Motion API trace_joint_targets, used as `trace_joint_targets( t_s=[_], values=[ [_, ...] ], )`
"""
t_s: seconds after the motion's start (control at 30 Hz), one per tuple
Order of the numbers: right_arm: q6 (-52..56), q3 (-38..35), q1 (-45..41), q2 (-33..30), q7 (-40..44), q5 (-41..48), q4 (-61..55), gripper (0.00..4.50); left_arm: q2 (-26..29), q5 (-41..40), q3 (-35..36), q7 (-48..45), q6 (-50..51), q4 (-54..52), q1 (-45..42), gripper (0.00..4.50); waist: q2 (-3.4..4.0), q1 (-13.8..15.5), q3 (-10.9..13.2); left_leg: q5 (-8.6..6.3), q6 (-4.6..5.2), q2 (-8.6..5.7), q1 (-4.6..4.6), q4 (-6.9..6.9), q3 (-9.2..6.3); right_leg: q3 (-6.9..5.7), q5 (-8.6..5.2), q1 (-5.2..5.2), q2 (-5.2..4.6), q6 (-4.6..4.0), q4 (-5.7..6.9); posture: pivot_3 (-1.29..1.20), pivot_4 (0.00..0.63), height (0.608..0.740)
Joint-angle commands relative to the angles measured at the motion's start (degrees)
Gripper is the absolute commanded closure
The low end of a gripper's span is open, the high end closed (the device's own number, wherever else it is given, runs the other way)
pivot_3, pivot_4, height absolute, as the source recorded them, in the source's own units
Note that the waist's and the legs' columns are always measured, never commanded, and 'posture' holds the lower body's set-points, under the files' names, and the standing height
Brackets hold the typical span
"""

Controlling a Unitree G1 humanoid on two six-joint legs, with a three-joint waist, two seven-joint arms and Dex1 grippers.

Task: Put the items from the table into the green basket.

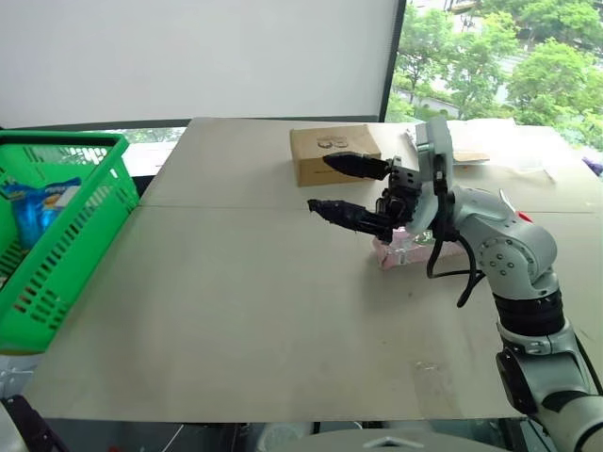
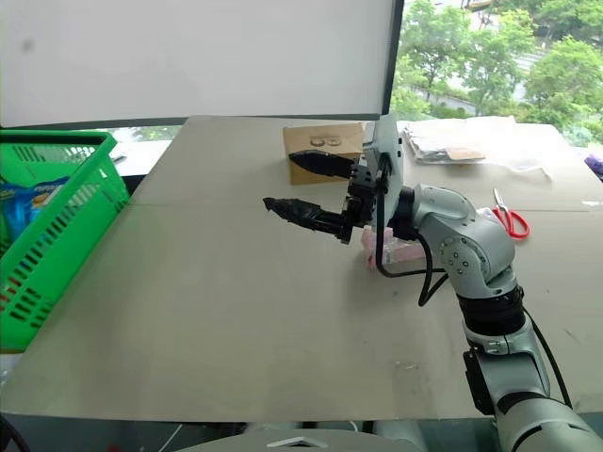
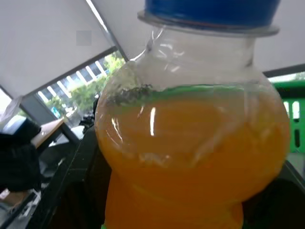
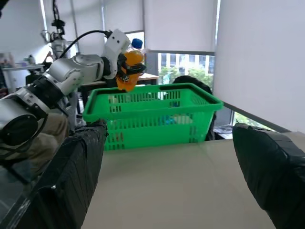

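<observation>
The orange bottle (image 4: 129,71) hung clamped in the left tool (image 4: 127,67) just over the green basket's (image 4: 152,102) rim — released early, it could clip the rim and fall outside. The right tool (image 1: 350,191) gaped empty above the surface (image 1: 236,311).

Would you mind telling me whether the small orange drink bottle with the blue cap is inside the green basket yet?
Not yet. The small orange drink bottle with the blue cap is held upright by the left gripper above the bright green plastic basket, over its rim.
</observation>
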Motion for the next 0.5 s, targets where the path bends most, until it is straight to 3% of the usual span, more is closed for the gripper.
trace_joint_targets(
  t_s=[0.03,0.1,0.2,0.4,0.5],
  values=[
    [-1.78,-0.66,-1.21,0.80,0.16,-0.42,-1.09,0.00,-0.34,-1.42,-1.27,-2.11,-3.87,-0.68,-1.10,1.75,-0.32,1.08,-0.22,0.01,-0.07,0.01,0.02,0.03,-0.05,-0.08,0.02,0.05,0.00,-0.04,0.00,0.16,0.000,0.740],
    [-1.60,-0.64,-1.05,1.20,-0.31,-0.40,-1.69,0.00,-1.63,-1.39,-1.92,-1.37,-4.96,1.61,-1.93,0.74,-0.39,1.47,-0.26,-0.03,-0.29,0.01,0.01,0.06,-0.05,-0.11,0.03,0.08,-0.03,-0.06,-0.02,0.14,0.000,0.740],
    [-1.24,-0.87,-0.56,1.21,-0.81,-0.31,-2.51,0.00,-2.72,-1.31,-3.44,-0.12,-7.03,4.15,-3.45,0.03,-0.54,1.43,-0.40,0.01,-0.35,0.02,0.03,0.08,-0.02,-0.07,0.06,0.08,-0.02,-0.09,0.00,0.14,0.000,0.740],
    [-2.44,-1.43,1.45,-2.76,0.43,-3.69,-1.32,0.00,-4.95,-7.97,-3.05,-4.54,-9.85,4.66,-8.83,0.03,-0.74,0.71,-0.58,0.10,-0.20,0.06,0.02,0.04,0.01,-0.05,0.07,0.03,0.01,-0.12,0.03,0.11,0.000,0.740],
    [-7.63,-0.17,3.29,-9.87,5.55,-10.94,4.29,0.00,-6.26,-16.45,-4.16,-15.40,-7.84,-1.94,-9.08,0.03,-0.82,0.40,-0.63,0.11,-0.16,0.06,-0.04,0.03,0.02,-0.05,0.08,0.01,0.00,-0.13,0.00,0.11,0.000,0.740]
  ],
)
